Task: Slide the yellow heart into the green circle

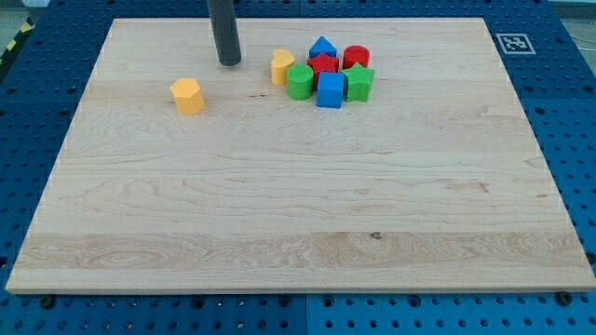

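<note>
The yellow heart [282, 66] lies near the view's top, just left of the green circle [299, 81] and touching or nearly touching it. My tip [229, 62] rests on the board to the left of the yellow heart, a short gap away. The rod rises straight up out of the view's top.
Right of the green circle is a tight cluster: a blue block with a pointed top [322, 47], a red block [323, 65], a red cylinder [356, 58], a green star [358, 82] and a blue cube [330, 90]. A yellow hexagon [187, 96] lies alone at the left.
</note>
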